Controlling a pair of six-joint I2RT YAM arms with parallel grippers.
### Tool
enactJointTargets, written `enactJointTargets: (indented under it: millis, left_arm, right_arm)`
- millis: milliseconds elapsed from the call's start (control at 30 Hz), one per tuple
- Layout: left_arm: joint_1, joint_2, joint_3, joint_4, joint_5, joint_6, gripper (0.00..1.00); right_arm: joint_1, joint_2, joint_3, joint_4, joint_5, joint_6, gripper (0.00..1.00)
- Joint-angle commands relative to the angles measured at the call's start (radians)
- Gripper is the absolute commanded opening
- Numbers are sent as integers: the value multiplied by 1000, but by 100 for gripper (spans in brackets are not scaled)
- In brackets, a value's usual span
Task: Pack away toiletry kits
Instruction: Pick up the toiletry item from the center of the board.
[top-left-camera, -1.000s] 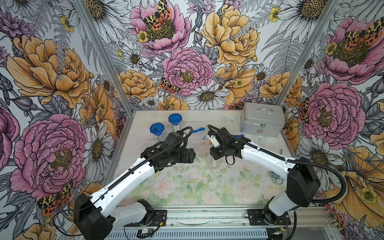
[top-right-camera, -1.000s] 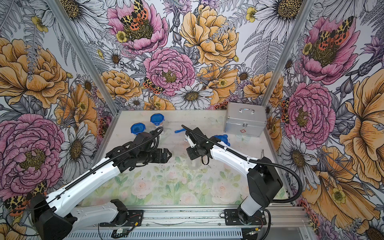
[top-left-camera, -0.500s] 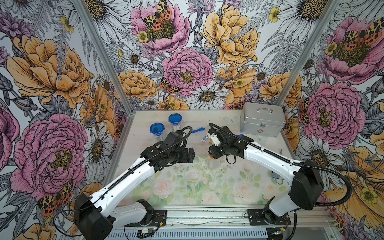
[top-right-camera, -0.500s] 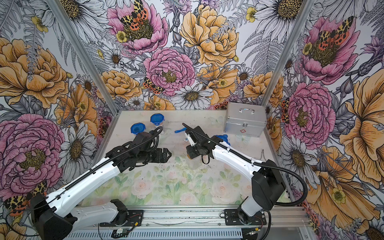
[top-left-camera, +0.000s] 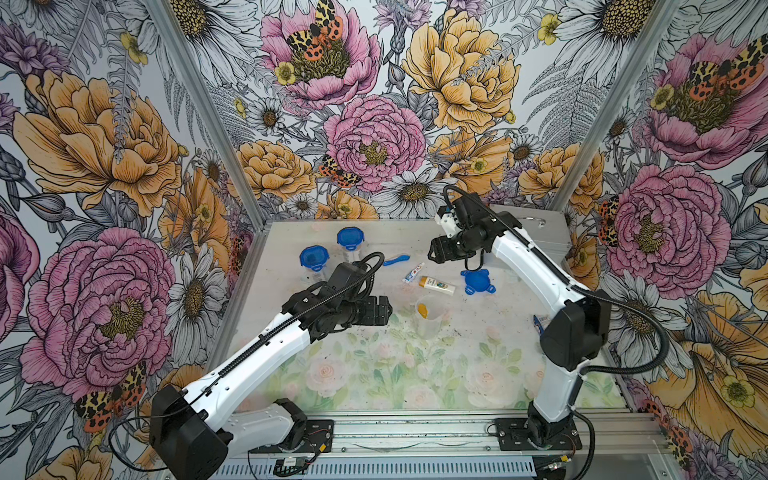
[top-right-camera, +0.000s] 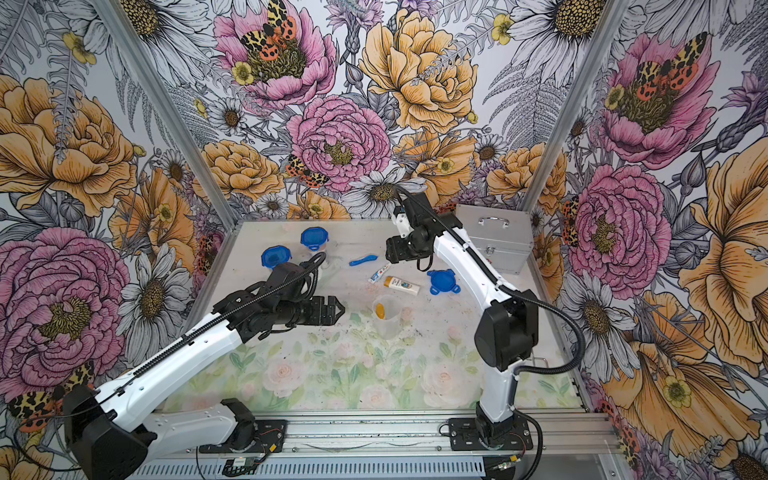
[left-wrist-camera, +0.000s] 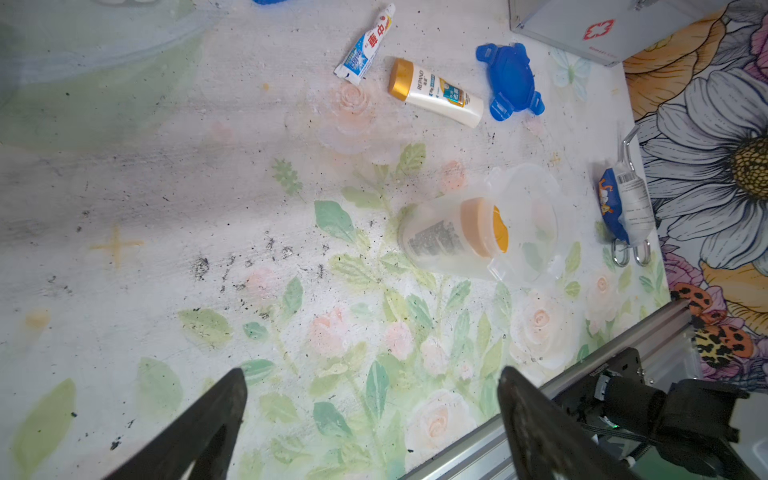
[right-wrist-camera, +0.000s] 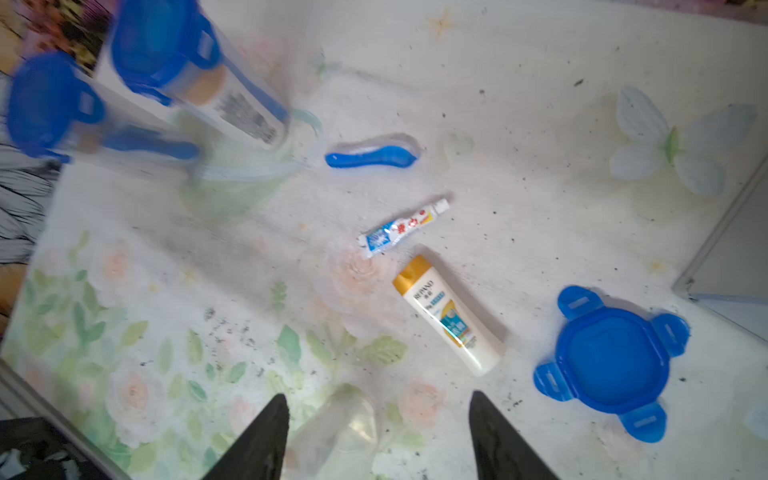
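This is a robot test cell in a lab, not a lived-in room. The walls (top-left-camera: 374, 124) are flat panels printed with oversized flowers and moths, held in bare aluminium posts (top-left-camera: 197, 95). Along the front edge runs an aluminium rail (top-left-camera: 415, 432) with two white-and-black arms bolted to it, the left arm (top-left-camera: 257, 353) and the right arm (top-left-camera: 528, 266), each trailing black cable. The desk (top-left-camera: 374, 374) fills the booth's floor under a printed rose sheet flecked with dark specks. A gold-capped bottle (top-left-camera: 436, 285) and a silver case (top-right-camera: 494, 241) sit on it.
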Motion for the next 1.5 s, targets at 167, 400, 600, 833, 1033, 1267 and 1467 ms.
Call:
enactJointTargets:
  millis: [167,400,600,833,1033,1267,1467]
  left_arm:
    - [8,-3,45,-1,50,-51,99]
    - [16,3,72,-22,40,-63,99]
    - [39,10,87,-24,45,-63,99]
    - [44,20,92,-25,37,-63,99]
    - [51,34,104,-25,38,-60,99]
    - [52,41,109,-23,30,-60,99]
    - [86,65,134,-22,106,-95,97]
  right_arm:
    - [-16,213,70,-168,34,-197,69]
    - [-16,348,172,-164,118,-225,69]
    - [-15,414,179,-160,130,-242,69]
    - [-9,438,125,-124,97,-238,62]
    - [3,425,52,-97,118,-237,49]
    - [6,384,-33,-49,156,-223,28]
    - [8,250,-98,28,88,-207,10]
